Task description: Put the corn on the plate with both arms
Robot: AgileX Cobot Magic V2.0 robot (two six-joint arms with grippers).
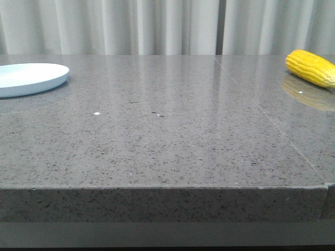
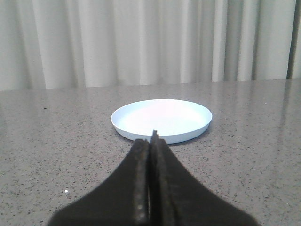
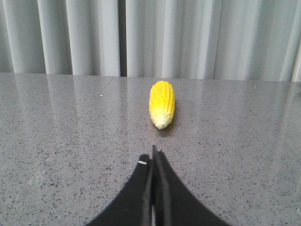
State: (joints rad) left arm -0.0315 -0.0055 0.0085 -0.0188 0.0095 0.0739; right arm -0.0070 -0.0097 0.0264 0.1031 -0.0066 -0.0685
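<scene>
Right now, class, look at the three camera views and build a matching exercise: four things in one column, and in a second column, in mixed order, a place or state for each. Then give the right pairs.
Column one:
1. corn
2. plate
3. left hand
4. table

Column two:
A. grey, speckled and glossy
B. shut, pointing at the plate
C. lying at the far right of the front view
D. empty, at the far left of the front view

Pairs: 1-C, 2-D, 3-B, 4-A
</scene>
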